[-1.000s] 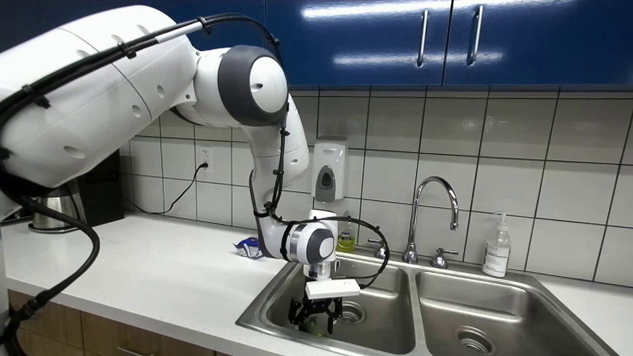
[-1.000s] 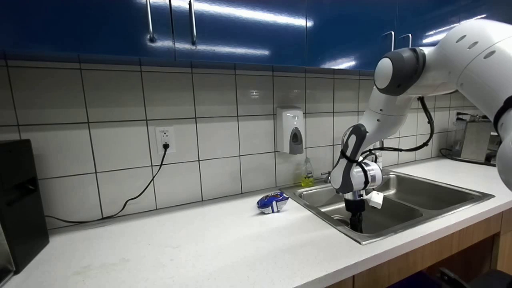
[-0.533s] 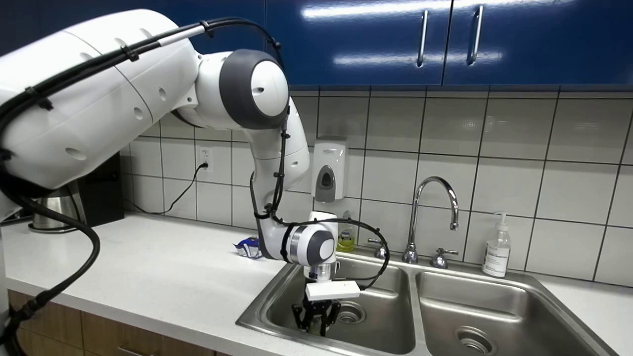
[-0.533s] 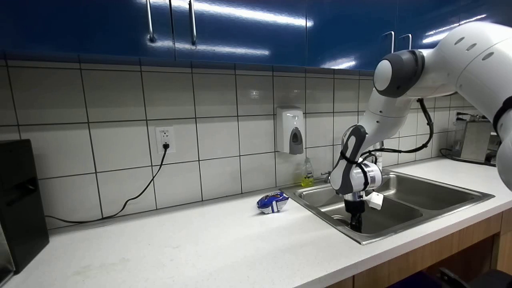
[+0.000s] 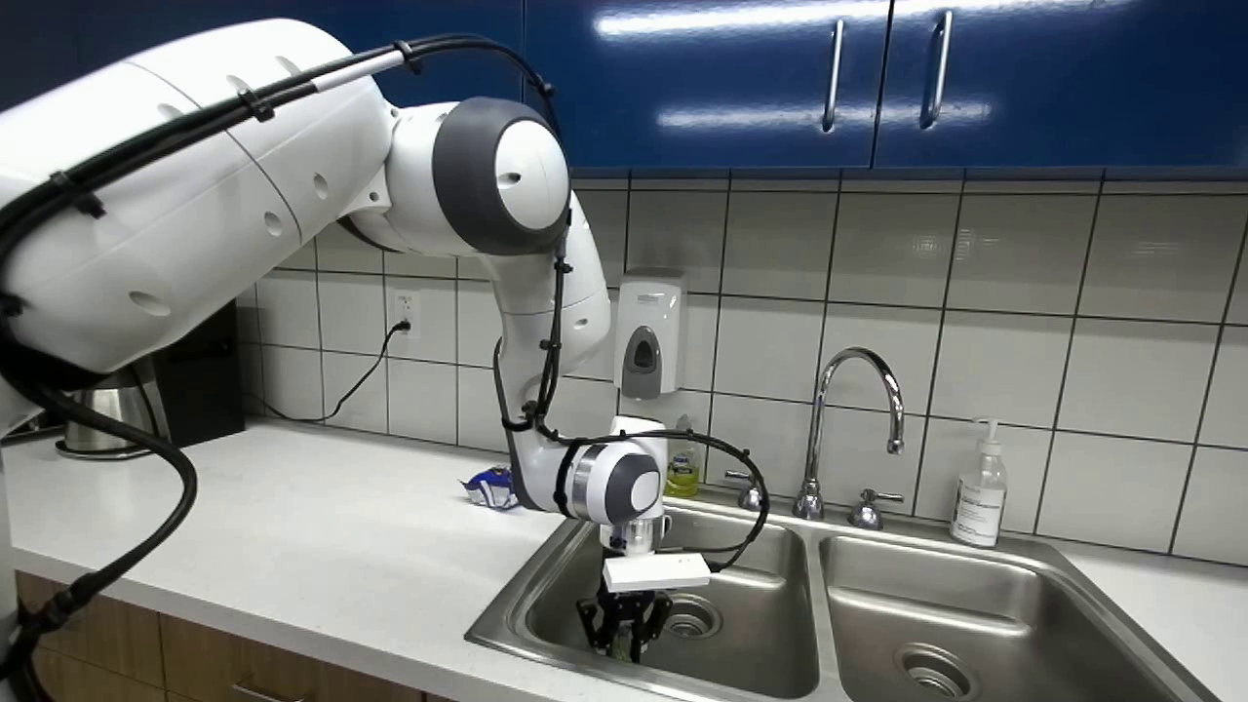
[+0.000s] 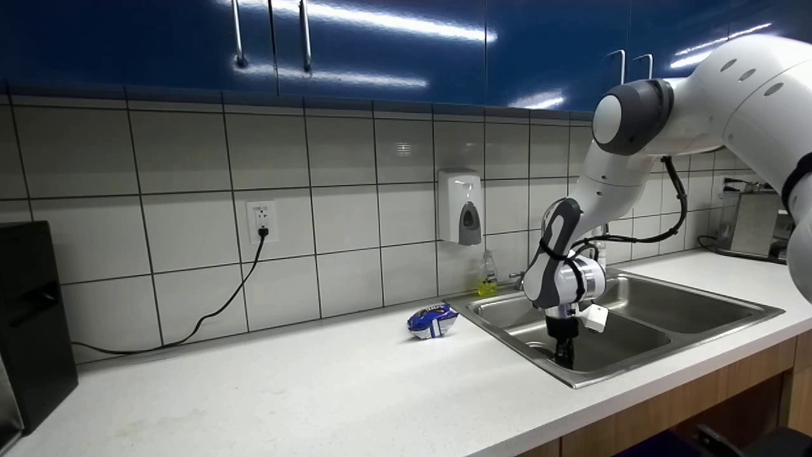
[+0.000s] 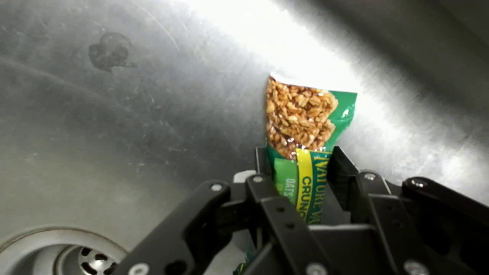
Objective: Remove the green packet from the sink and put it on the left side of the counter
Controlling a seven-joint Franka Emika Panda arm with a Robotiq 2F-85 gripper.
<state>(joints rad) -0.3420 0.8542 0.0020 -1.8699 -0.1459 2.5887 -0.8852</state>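
In the wrist view the green packet, a granola bar wrapper with a yellow stripe, sits lengthwise between the black fingers. Both pads press its long sides, so my gripper is shut on it. Its near end is partly hidden by the finger links. In an exterior view, my gripper points down inside the nearer-left basin of the steel sink, and only a sliver of green shows between the fingers. Whether the packet touches the basin floor I cannot tell. The white counter extends left of the sink.
A blue-and-white crinkled packet lies on the counter beside the sink. Behind the basins stand a gooseneck faucet, a yellow soap bottle and a pump bottle. A black box is at the counter's far left.
The fingers have drawn together from wide apart onto the packet. My arm sank slightly in the first half second and has held still since.
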